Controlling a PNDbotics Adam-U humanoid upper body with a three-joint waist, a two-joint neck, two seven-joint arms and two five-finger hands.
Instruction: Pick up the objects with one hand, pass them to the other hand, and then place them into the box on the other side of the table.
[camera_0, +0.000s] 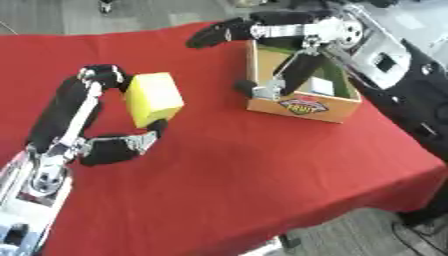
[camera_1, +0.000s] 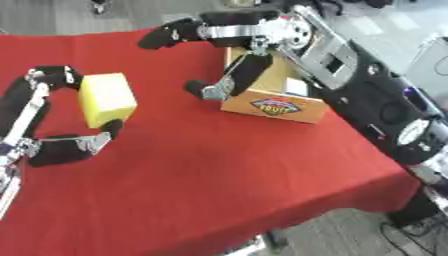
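Near left: left hand (camera_0: 101, 115), fingers and thumb curled round the yellow block (camera_0: 152, 98), holding it above the red table (camera_0: 262, 185), seemingly ready for a handover.
Far right: cardboard box (camera_0: 302, 106), fruit label facing near, something white inside; the block's likely destination.
Over the box's left wall: right hand (camera_0: 293, 55), spread wide and empty, seemingly awaiting the block.

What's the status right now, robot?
Left hand shut on yellow block. Right hand open above cardboard box. Nothing between them.
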